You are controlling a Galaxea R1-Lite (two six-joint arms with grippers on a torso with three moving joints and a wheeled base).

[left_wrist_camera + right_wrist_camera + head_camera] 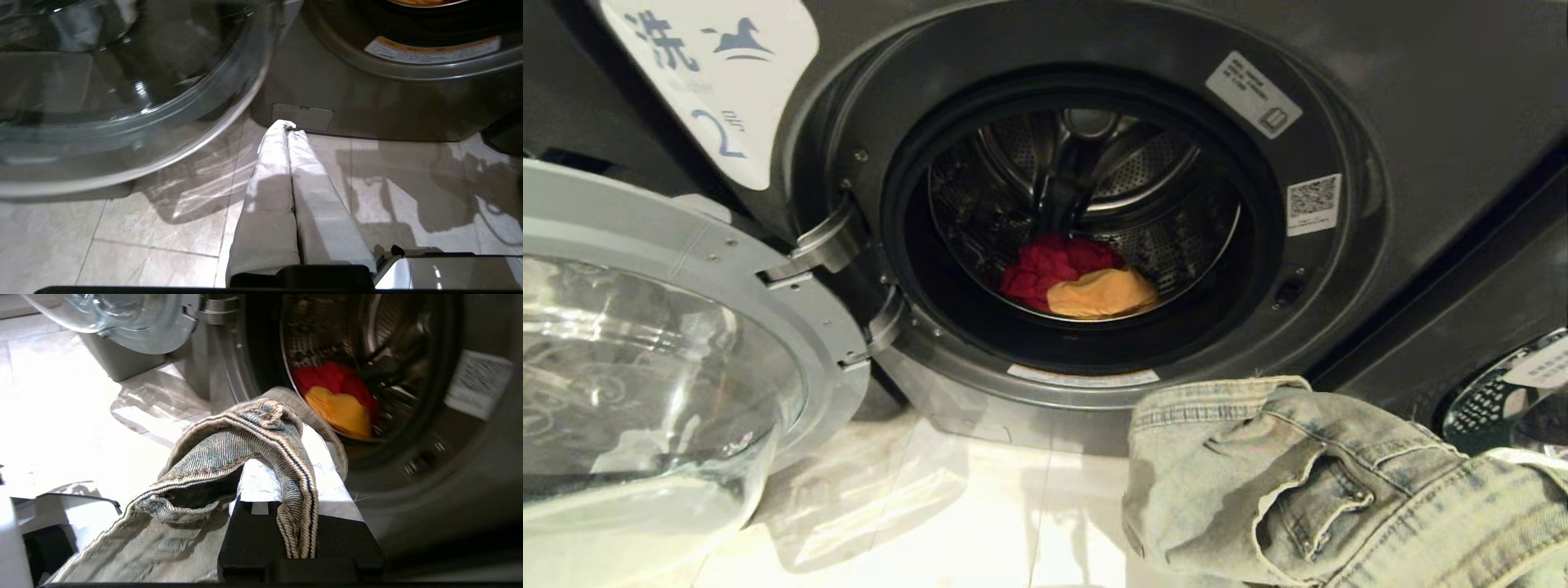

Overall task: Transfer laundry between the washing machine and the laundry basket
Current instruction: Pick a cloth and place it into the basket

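floor: pale glossy tile (980, 506) in front of the washing machine (1421, 98), which is dark grey with a white "2" label (715, 82) on its upper left front.
door: round, chrome-rimmed glass door (645, 367) swung fully open to the machine's left on its hinge (829, 245).
drum: opening unobstructed; the red-pink cloth (1045, 265) and yellow-orange cloth (1103, 292) lie touching at the drum bottom, yellow in front of red.
denim: faded blue denim garment (1307, 490) bunched low in front of the machine, right of the opening and outside the drum.
right hand: right hand (294, 457) just outside the drum opening, fingers (327, 486) clamped together on a denim fold; a seam strip drapes over the fingers.
left hand: left hand (288, 128) low over the tile by the machine's base, to the right of the open door's edge; fingers pressed together, nothing between them.
basket: not in view.
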